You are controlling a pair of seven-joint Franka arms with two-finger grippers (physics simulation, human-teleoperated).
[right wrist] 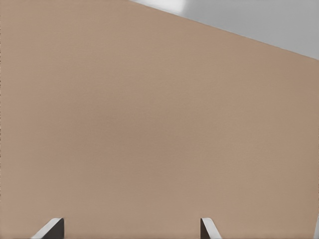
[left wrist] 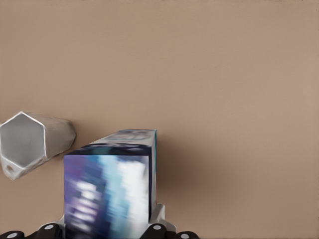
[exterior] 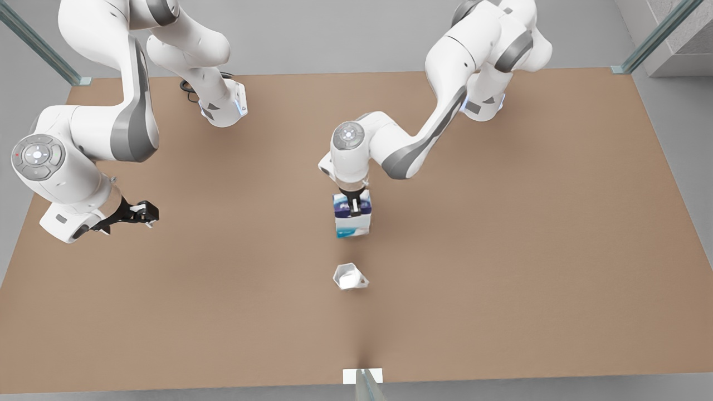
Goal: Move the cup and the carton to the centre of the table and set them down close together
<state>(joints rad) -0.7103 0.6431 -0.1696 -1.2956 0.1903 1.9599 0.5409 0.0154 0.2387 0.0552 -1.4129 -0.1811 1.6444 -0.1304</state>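
Left jaws clamp carton near cup; right jaws spread

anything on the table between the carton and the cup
Nothing: in the front view only bare table separates the carton, held by the left gripper, from the cup. The right gripper waits aside, open.

A simulated robot test cell is being shown rather than a lived-in room. A large plain matte tan-brown tabletop is being flanked by bare grey flooring and slanted pale green-grey metal frame struts (no furniture or clutter around), and two glossy white jointed robot arms are being carried on it.
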